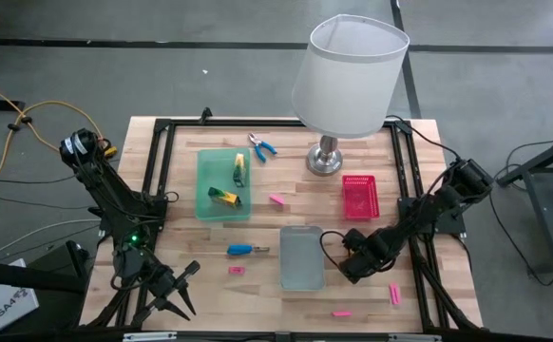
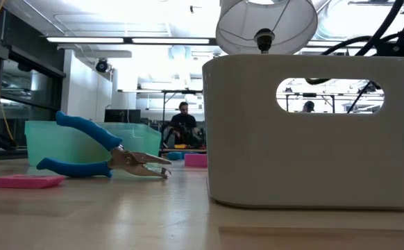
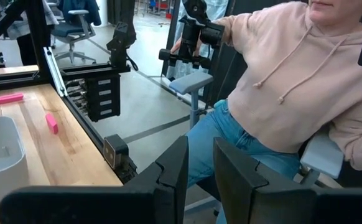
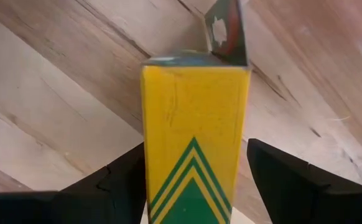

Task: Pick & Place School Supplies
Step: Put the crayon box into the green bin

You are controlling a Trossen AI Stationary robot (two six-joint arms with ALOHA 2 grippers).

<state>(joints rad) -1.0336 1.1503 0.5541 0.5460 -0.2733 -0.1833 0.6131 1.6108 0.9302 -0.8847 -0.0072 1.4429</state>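
— Right wrist view: what sits between the fingers?
— A yellow cardboard box with green chevrons (image 4: 193, 112), its end flap standing open. The right gripper (image 4: 196, 149) has it clamped, one dark finger against each side, spread wide to span it, above bare wooden planks.
— And where is that on the table?
— From above, the right gripper (image 1: 348, 269) is just beside the grey rectangular tray (image 1: 301, 258), on its right.
— The other supplies?
— Two more yellow-and-green pieces (image 1: 238, 169) lie in the translucent green tray (image 1: 205, 180). The blue-handled pliers (image 1: 262, 145) are behind it and the blue-handled screwdriver (image 1: 248, 250) is left of the grey tray. Flat pink bars (image 1: 276, 199) are scattered: one mid-table, three near the front edge.
— The left arm?
— The left gripper (image 1: 180, 285) waits at the front-left corner, fingers slightly apart, holding nothing.
— Anything else?
— A pink mesh basket (image 1: 359, 197) sits near the white-shaded lamp (image 1: 348, 76).
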